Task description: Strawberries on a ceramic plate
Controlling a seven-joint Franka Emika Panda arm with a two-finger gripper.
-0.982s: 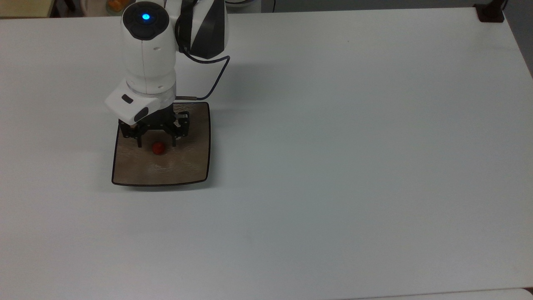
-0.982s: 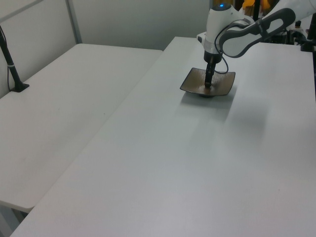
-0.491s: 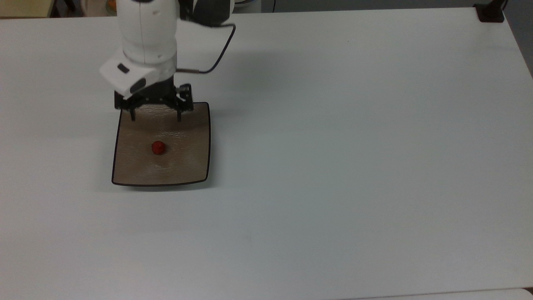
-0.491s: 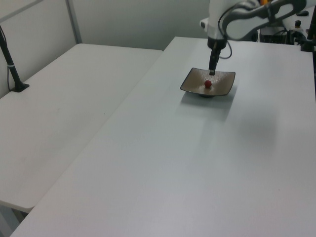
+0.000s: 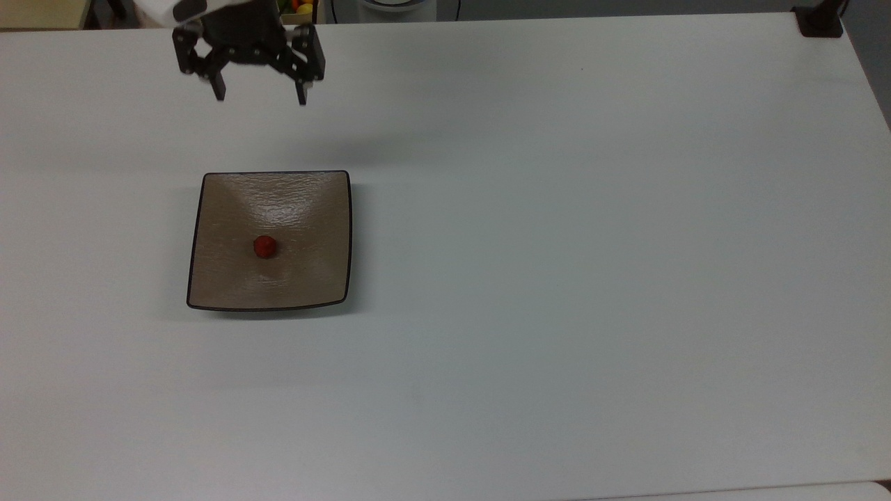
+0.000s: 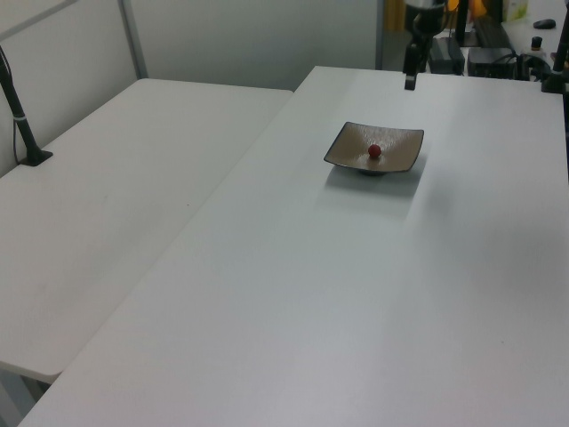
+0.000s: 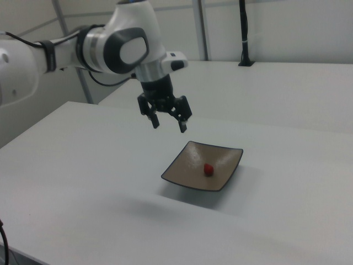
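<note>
A small dark-red strawberry (image 5: 264,246) (image 6: 374,151) (image 7: 208,169) lies near the middle of the square tan-brown ceramic plate (image 5: 306,209) (image 6: 347,147) (image 7: 185,165), which rests on the white table. My gripper (image 5: 260,96) (image 7: 169,125) hangs open and empty well above the table, off the plate's far edge in the top view and up-left of the plate in the right view. In the left view the gripper (image 6: 410,82) shows beyond the plate, near the top edge.
A dark clamp base (image 5: 820,21) sits at the table's far right corner in the top view. A second white table (image 6: 116,178) adjoins on the left view's left, with a black post (image 6: 22,124) on it. Clutter (image 6: 516,36) stands behind the table.
The gripper, which stood low over the strawberry on the plate, has risen and drawn back past the plate's far edge. The strawberry stays on the plate.
</note>
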